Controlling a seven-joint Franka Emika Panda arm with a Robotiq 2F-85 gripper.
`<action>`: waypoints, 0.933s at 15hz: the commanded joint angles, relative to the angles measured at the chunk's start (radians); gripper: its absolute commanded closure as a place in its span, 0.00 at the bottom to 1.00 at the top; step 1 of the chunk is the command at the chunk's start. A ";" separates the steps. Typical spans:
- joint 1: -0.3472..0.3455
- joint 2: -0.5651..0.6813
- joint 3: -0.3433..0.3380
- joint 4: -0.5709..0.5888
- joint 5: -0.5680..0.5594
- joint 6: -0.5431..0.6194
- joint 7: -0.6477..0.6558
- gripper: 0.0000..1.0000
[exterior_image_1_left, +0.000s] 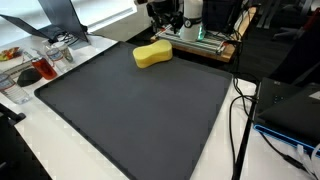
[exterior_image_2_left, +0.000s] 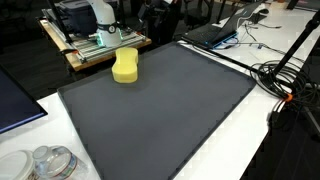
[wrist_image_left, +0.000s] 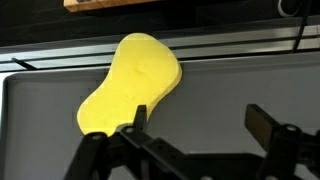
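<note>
A yellow, peanut-shaped sponge (exterior_image_1_left: 152, 54) lies at the far edge of a dark grey mat (exterior_image_1_left: 140, 110), and it shows in both exterior views (exterior_image_2_left: 125, 66). In the wrist view the sponge (wrist_image_left: 135, 85) fills the middle left. My gripper (wrist_image_left: 200, 118) rises from the bottom edge, open, with nothing between its fingers. Its left finger (wrist_image_left: 138, 114) overlaps the sponge's lower edge, and the right finger (wrist_image_left: 263, 122) stands over bare mat (wrist_image_left: 230, 85). The arm's base (exterior_image_2_left: 95, 15) stands just behind the sponge.
A wooden platform (exterior_image_2_left: 95, 50) under the robot borders the mat's far side. Cables (exterior_image_2_left: 285, 80) and a laptop (exterior_image_2_left: 215, 32) lie off one edge. Clear containers (exterior_image_2_left: 50, 162) sit near another corner, and a white-lidded tub and a clear cup of something red stand beside the mat.
</note>
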 joint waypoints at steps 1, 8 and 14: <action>0.005 -0.155 0.012 -0.158 -0.005 0.072 0.027 0.00; -0.013 -0.397 -0.006 -0.377 0.062 0.217 -0.041 0.00; -0.085 -0.563 -0.140 -0.550 0.096 0.319 -0.233 0.00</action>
